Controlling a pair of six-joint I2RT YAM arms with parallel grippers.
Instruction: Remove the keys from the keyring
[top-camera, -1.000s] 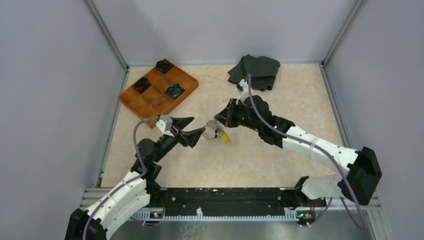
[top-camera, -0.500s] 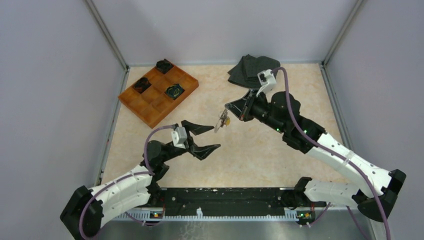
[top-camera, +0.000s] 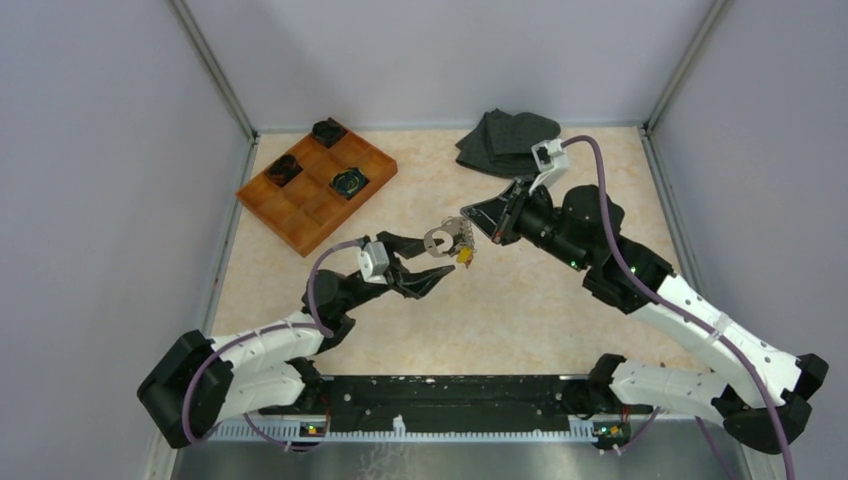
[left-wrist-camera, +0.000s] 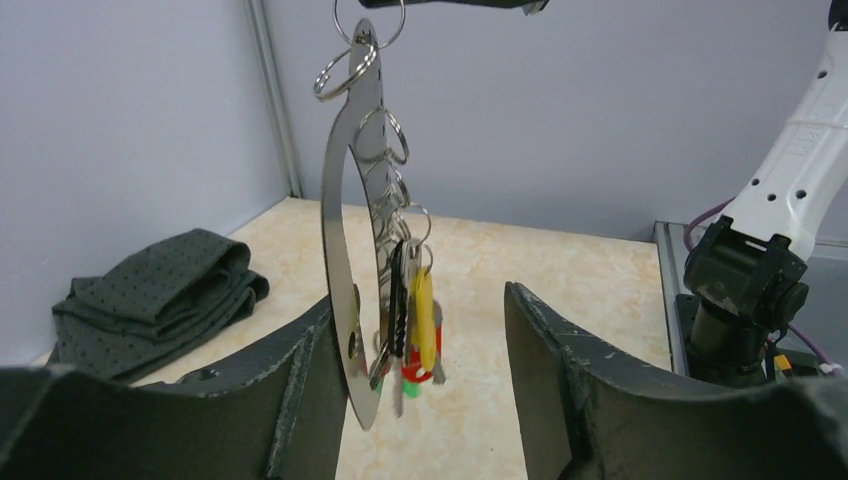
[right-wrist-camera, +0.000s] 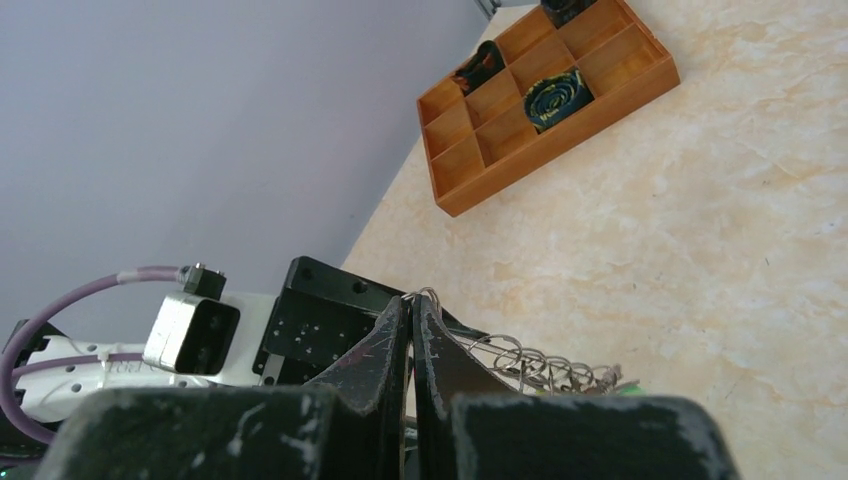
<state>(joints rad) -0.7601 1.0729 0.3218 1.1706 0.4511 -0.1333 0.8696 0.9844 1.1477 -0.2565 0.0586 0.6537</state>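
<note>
Between the pressed-together fingers of the right hand (right-wrist-camera: 410, 310), a top ring of the keyring (left-wrist-camera: 327, 220) is pinched, and the bunch is hung clear above the desk (top-camera: 520, 300). At its lower end the keys (left-wrist-camera: 396, 290) are dangled, untouched, between the spread fingers of the left hand (top-camera: 432, 262).

Handling, as judged: light, rigid, slick metal, apt to swing and twist. Hold is best taken on one flat key blade.

Right arm is raised and reached toward mid-desk. Left arm is held low, its hand levelled at the bunch.
</note>
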